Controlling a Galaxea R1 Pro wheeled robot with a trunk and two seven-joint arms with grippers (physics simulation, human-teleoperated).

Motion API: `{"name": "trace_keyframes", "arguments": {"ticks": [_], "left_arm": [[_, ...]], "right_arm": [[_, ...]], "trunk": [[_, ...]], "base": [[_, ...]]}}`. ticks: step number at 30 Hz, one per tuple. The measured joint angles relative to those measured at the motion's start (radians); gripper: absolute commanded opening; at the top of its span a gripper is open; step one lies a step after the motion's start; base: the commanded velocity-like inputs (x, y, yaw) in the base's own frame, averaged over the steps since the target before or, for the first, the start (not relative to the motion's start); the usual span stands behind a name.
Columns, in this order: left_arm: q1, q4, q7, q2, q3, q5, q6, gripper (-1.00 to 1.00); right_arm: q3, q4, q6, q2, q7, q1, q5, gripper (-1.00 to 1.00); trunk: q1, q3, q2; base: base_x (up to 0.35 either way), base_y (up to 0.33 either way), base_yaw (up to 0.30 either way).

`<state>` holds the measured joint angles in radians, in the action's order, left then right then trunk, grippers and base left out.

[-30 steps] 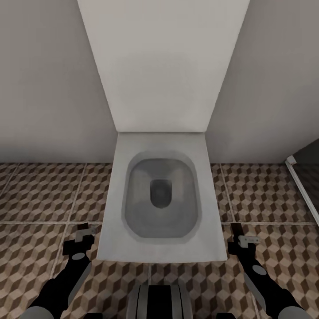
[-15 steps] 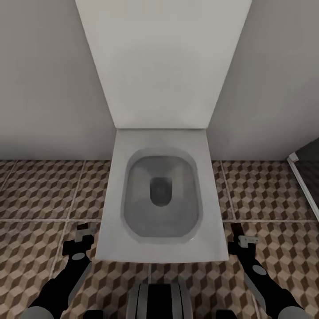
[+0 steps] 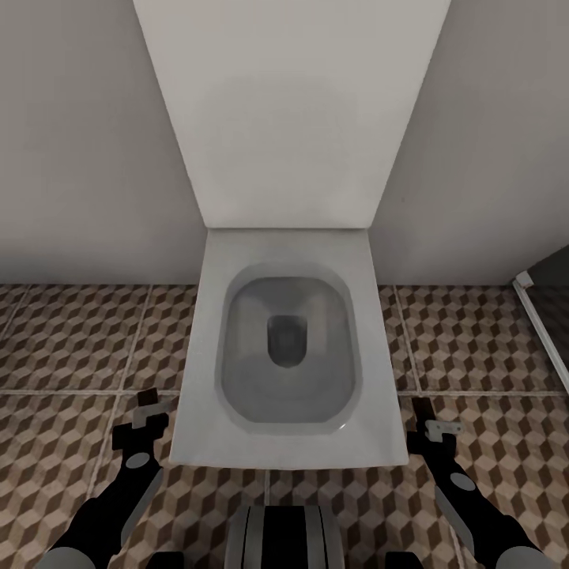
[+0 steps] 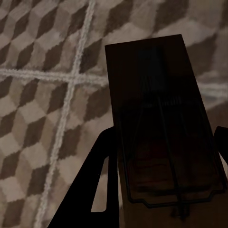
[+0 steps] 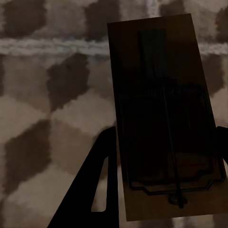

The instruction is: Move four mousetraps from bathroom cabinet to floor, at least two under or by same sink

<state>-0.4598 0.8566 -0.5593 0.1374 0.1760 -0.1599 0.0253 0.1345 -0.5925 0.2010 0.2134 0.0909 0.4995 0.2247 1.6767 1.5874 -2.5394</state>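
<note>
Head view: bathroom floor (image 3: 71,348), cube-pattern tiles, grey wall behind; white toilet (image 3: 288,348) centre, lid up. Left gripper (image 3: 150,411) and right gripper (image 3: 431,420) low, flanking bowl.
Left wrist view: fingers clamped on mousetrap (image 4: 161,128) above tiles.
Right wrist view: second mousetrap (image 5: 161,118) gripped likewise.

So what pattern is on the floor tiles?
Small brown, beige and grey 3D cubes on the bathroom floor, clearest in the head view.
</note>
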Motion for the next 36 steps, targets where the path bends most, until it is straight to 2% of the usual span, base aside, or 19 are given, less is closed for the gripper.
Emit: {"name": "trace_keyframes", "arguments": {"ticks": [4,11,14,36], "left_arm": [[0.000,0.000,0.005,-0.001,0.000,-0.001,-0.003,-1.00],[0.000,-0.003,0.084,0.001,0.000,0.001,-0.005,-1.00],[0.000,-0.003,0.097,0.002,0.000,0.002,-0.006,-1.00],[0.000,-0.019,0.097,0.010,-0.002,0.004,-0.012,-1.00]], "right_arm": [[0.000,0.000,0.000,0.000,0.000,0.000,0.000,-1.00],[0.000,0.000,0.000,0.000,0.000,0.000,0.000,-1.00],[0.000,0.000,0.000,0.000,0.000,0.000,0.000,-1.00],[0.000,0.000,0.000,0.000,0.000,0.000,0.000,-1.00]], "trunk": [[0.000,0.000,0.000],[0.000,0.000,0.000],[0.000,0.000,0.000],[0.000,0.000,0.000]], "base": [[0.000,0.000,0.000],[0.000,0.000,0.000],[0.000,0.000,0.000],[0.000,0.000,0.000]]}}
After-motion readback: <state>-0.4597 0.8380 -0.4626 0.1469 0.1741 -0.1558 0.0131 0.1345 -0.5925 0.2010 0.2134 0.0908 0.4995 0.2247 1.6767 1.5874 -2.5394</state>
